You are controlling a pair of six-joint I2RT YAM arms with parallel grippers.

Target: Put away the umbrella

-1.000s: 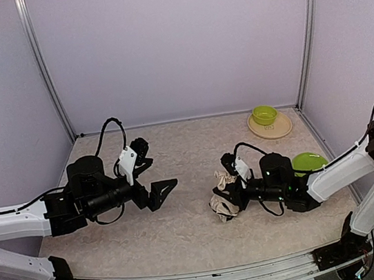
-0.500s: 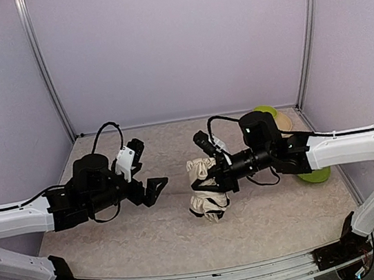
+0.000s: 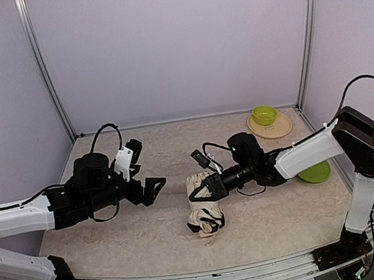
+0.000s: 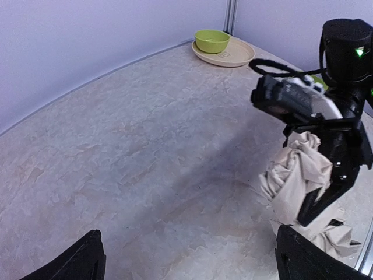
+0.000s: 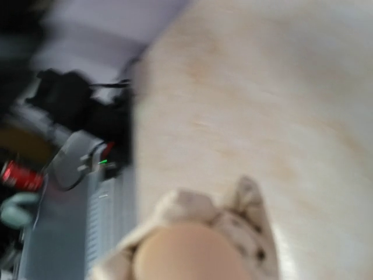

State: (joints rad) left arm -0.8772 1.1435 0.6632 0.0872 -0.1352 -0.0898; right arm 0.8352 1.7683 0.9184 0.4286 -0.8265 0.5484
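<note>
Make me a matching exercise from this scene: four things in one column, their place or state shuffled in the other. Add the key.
Things:
1. umbrella
2. small green bowl
3. left gripper
4. right gripper

Place or state:
A. sits on the tan plate at the far right corner
B. closed on cream fabric
C. crumpled cream bundle at mid table
D. jaws wide open, holding nothing

Pairs: 1-C, 2-A, 3-D, 4-B

Right fingers (image 3: 201, 192) grip crumpled cream umbrella (image 3: 203, 216); left fingers (image 3: 154, 185) spread wide, near, not touching.
</note>
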